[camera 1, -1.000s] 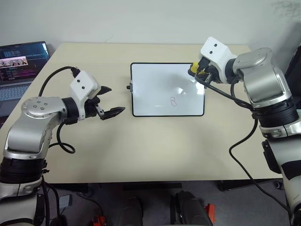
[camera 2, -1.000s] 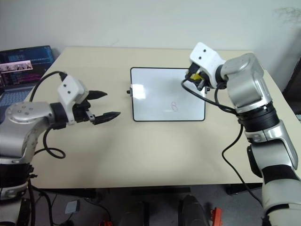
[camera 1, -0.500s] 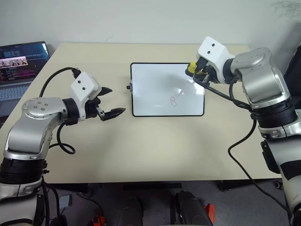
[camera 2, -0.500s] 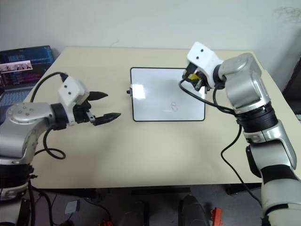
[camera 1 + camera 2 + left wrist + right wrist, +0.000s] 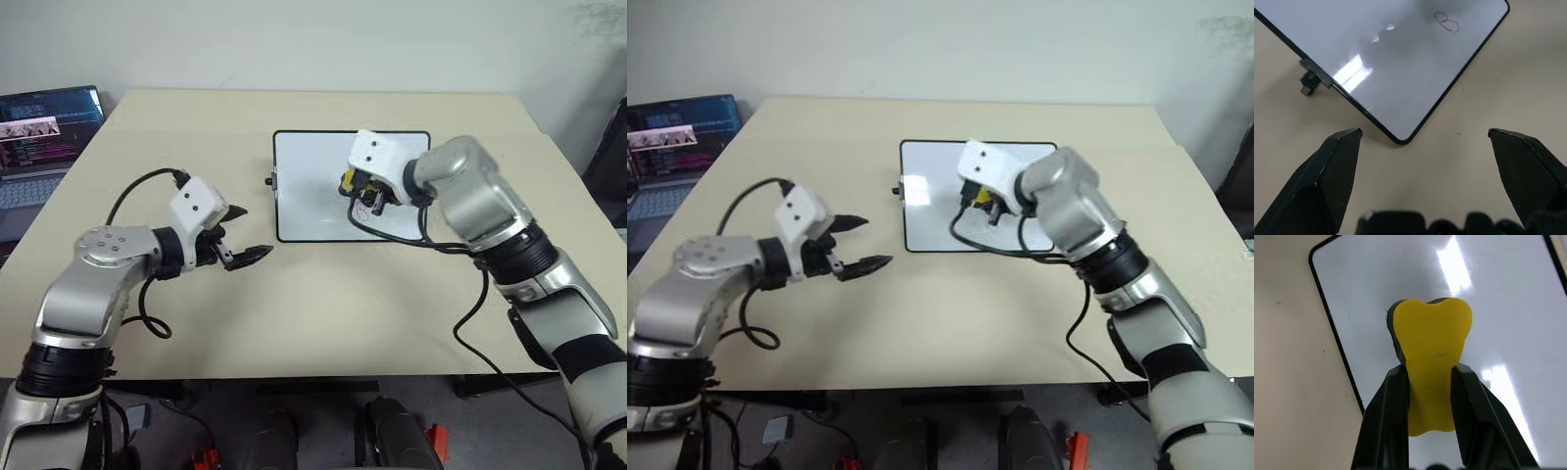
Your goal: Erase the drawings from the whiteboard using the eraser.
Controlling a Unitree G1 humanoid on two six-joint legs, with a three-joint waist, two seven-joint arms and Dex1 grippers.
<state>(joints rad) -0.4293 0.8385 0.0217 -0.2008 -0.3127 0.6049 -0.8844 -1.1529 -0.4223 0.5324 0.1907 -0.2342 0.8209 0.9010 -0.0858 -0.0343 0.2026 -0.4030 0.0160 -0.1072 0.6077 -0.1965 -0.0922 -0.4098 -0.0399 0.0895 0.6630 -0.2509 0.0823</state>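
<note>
We see the whiteboard (image 5: 323,186) lying flat on the beige bench (image 5: 323,294), near its far middle. Our right gripper (image 5: 1429,382) is above the board, and its jaws are pinching the yellow eraser (image 5: 1431,352) at its narrow waist. One reddish drawing (image 5: 1446,21), shaped like a "B", is on the board close to its near edge. Our left gripper (image 5: 243,235) hovers just beside the board's near left corner, its jaws spread and empty. A laptop (image 5: 39,137) stands at the far left.
</note>
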